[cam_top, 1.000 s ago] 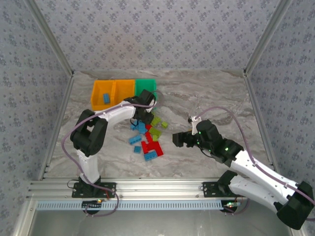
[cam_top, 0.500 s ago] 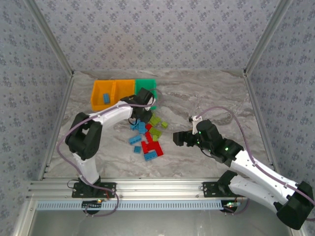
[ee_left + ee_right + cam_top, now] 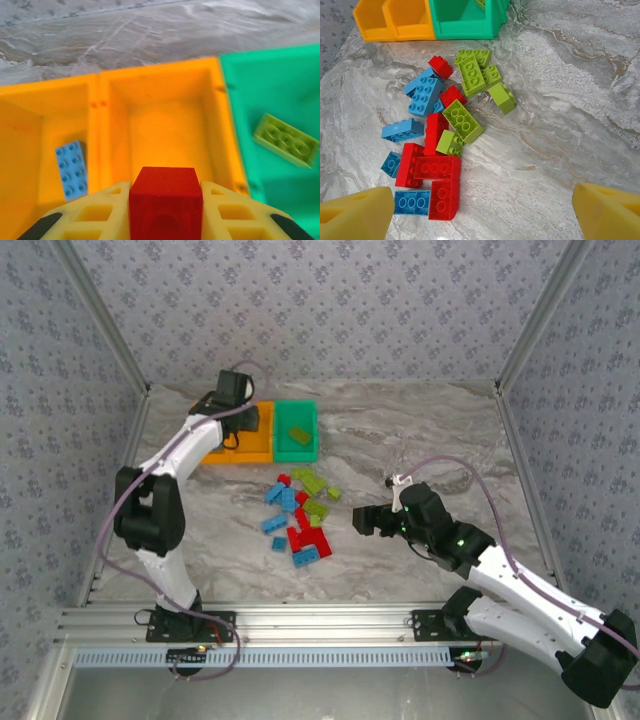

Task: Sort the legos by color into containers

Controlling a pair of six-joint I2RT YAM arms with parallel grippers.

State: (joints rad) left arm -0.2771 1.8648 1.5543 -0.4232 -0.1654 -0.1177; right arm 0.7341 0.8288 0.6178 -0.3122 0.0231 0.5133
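Legos (image 3: 300, 515) mostly lay heaped mid-counter, but the left tool (image 3: 243, 423) had swung from that heap to the containers (image 3: 258, 448). It was pinching a red brick (image 3: 166, 202) above the middle orange bin (image 3: 165, 130), seemingly empty, so red's bin looked chosen. The green bin (image 3: 280, 75) held one lime brick (image 3: 285, 139). The right tool (image 3: 362, 521) hung spread beside the heap, unmoved.

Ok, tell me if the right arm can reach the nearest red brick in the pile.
Probably yes. The right gripper is open and hangs beside the pile, with bare table between it and that red brick.
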